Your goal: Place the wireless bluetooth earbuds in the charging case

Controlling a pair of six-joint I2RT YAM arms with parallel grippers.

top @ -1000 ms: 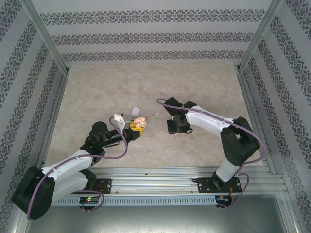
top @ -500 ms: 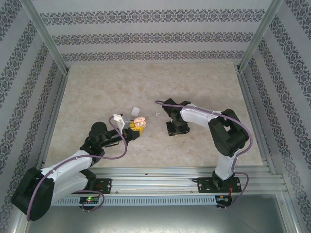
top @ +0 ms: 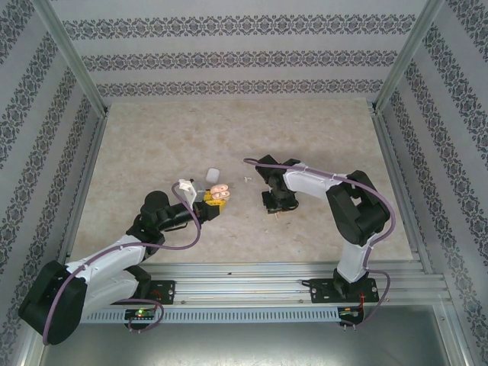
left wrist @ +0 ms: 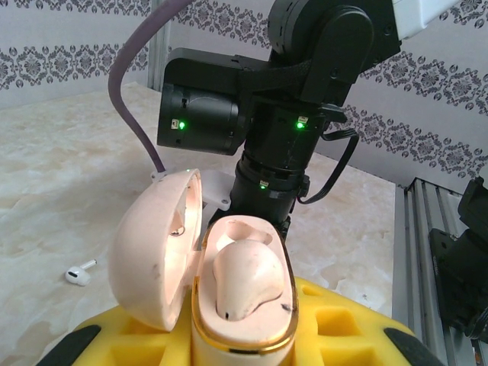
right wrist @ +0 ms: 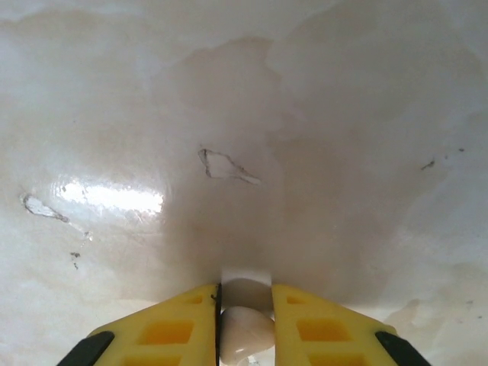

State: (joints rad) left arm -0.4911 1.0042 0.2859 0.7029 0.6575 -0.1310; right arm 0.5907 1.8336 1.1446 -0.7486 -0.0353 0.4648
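Note:
My left gripper [top: 216, 197] [left wrist: 244, 339] is shut on the charging case [left wrist: 240, 305], a pale case with a gold rim, held upright between the yellow fingers [left wrist: 343, 328]. Its hinged lid [left wrist: 152, 248] stands open to the left. A rounded pale piece with a small dark hole [left wrist: 248, 278] sits in one socket, and the socket behind it is empty. One white earbud [left wrist: 78, 273] [top: 246, 178] lies on the table. My right gripper [top: 274, 207] [right wrist: 245, 290] points down at the table, its fingers [right wrist: 175, 324] closed on another small white earbud [right wrist: 244, 332].
A small white rounded object [top: 213, 174] lies on the marble table [top: 152, 137] just beyond the left gripper. The right arm's black wrist [left wrist: 297, 114] hangs close in front of the case. Patterned walls and metal rails [top: 80, 175] border the table.
The right arm has folded in, its gripper has settled lower on the table, and its fingers have closed on the earbud. The left arm and the case have not moved.

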